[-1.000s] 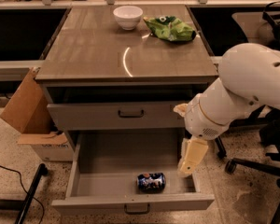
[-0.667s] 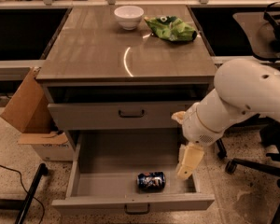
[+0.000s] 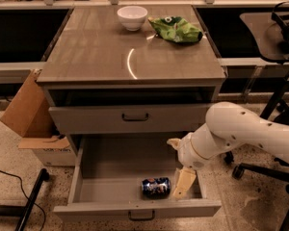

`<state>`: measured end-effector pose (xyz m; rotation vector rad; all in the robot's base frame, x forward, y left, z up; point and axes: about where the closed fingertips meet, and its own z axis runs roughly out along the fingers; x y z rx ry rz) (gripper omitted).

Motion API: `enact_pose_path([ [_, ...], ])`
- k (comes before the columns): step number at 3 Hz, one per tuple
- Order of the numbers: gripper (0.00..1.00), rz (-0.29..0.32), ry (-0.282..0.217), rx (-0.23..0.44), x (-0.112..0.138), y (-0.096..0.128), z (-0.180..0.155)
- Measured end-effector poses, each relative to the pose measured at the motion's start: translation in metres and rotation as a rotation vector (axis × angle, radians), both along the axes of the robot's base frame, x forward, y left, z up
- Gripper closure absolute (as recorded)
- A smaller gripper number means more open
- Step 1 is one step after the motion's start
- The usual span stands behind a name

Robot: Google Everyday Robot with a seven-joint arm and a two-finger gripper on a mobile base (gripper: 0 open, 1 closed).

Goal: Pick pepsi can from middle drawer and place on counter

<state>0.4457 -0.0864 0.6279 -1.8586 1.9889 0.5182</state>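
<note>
The pepsi can lies on its side near the front of the open middle drawer, a wide grey tray with a low front panel and dark bar handle. My gripper hangs down inside the drawer just right of the can, close beside it, on the end of my white arm, which reaches in from the right. The counter is the glossy grey-brown top of the cabinet above, with a bright curved reflection.
A white bowl and a green snack bag sit at the counter's far edge. A drawer with a taller front stands slightly open above. A cardboard box is left of the cabinet, an office chair right.
My arm has lowered and swung left, bringing the gripper down into the drawer and closer to the can. The can has not moved.
</note>
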Motion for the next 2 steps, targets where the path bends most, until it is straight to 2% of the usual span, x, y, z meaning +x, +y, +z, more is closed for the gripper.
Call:
enact_pose_path([
  [1,0.00,0.000,0.000,0.000,0.000,0.000,0.000],
  [2,0.00,-0.012,0.006,0.010,0.008,-0.006,-0.024],
])
